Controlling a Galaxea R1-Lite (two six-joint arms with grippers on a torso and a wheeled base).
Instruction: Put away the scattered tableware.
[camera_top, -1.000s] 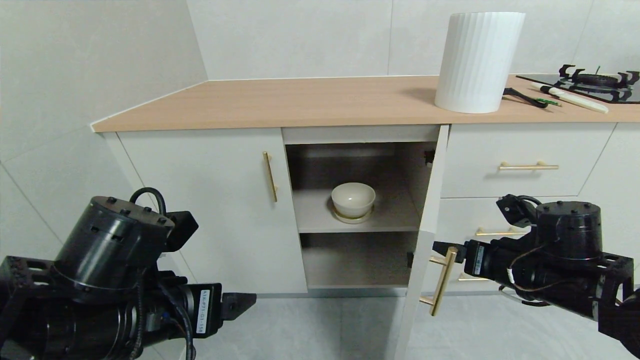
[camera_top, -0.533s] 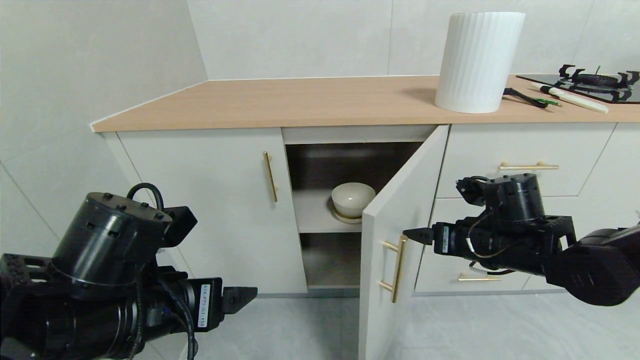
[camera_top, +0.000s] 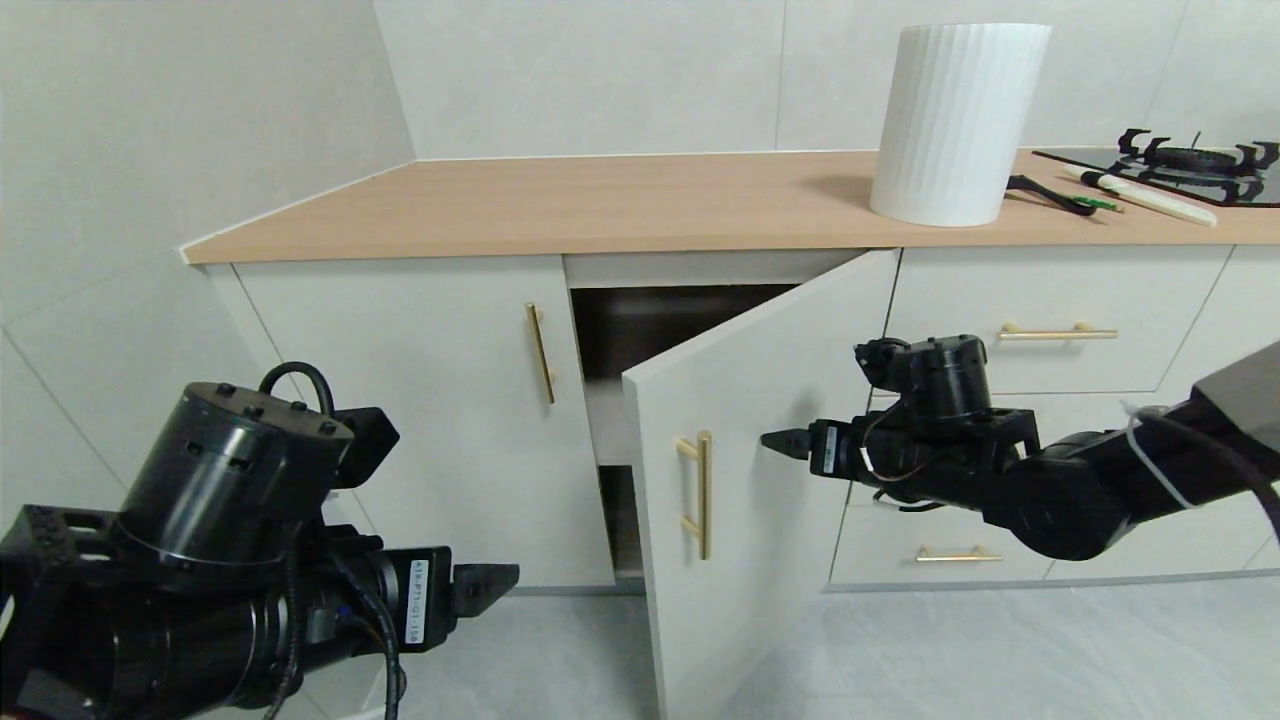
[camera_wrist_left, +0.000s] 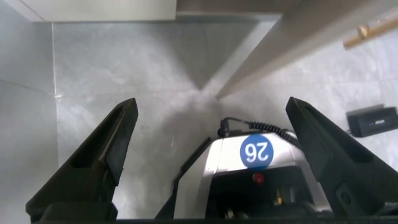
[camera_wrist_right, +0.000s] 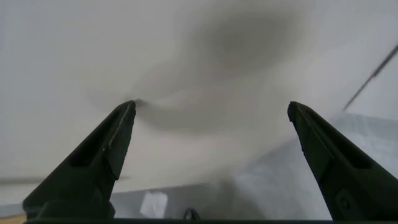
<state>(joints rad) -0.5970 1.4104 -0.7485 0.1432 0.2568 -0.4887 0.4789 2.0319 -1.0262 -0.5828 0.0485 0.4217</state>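
The right gripper (camera_top: 785, 441), its jaws spread wide, has its tips at the outer face of the half-shut cabinet door (camera_top: 760, 360), just right of the gold handle (camera_top: 700, 495); I cannot tell whether they touch it. The left gripper (camera_top: 490, 583), also wide, hangs low at the near left over the floor. A white utensil (camera_top: 1140, 195) and a black utensil (camera_top: 1055, 195) lie far right on the countertop (camera_top: 600, 200), between the ribbed container (camera_top: 955, 120) and the stove (camera_top: 1195, 160).
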